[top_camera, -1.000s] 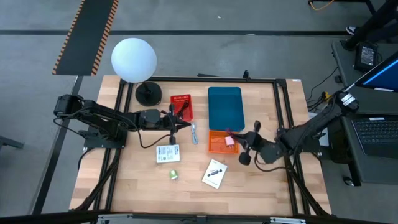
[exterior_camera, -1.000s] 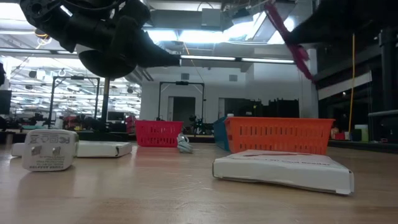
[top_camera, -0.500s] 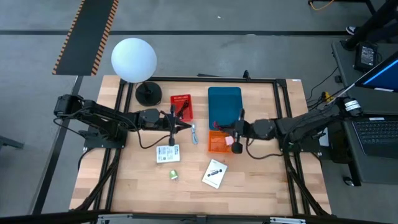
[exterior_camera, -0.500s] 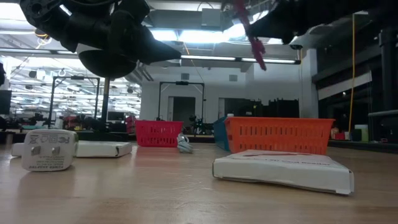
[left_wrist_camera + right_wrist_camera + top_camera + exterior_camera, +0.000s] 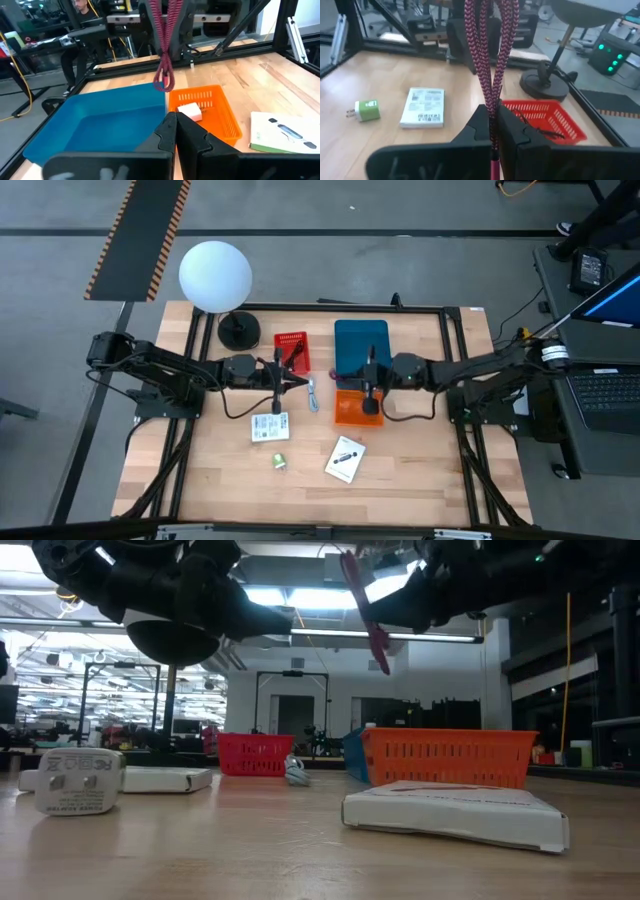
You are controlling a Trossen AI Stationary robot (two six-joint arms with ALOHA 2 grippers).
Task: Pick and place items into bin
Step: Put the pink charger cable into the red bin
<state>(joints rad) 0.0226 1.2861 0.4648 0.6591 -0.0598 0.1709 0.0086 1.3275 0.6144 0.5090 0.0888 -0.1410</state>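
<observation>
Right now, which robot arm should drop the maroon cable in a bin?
Probably the left. The right gripper is shut on the maroon cable, above the orange bin and blue bin. The left gripper waits near the red bin.

Lighting is even and bright overhead; the table (image 5: 410, 460) shows only soft, short shadows beside the white card (image 5: 345, 459). In the low view, ceiling lights behind the arms cause strong backlight: both arms read as dark silhouettes, with glare near the maroon cable (image 5: 368, 610). The white plug (image 5: 78, 780) in the foreground is slightly soft. In both wrist views, the fingers nearest the lens are blurred, and the room behind the table is out of focus.
</observation>
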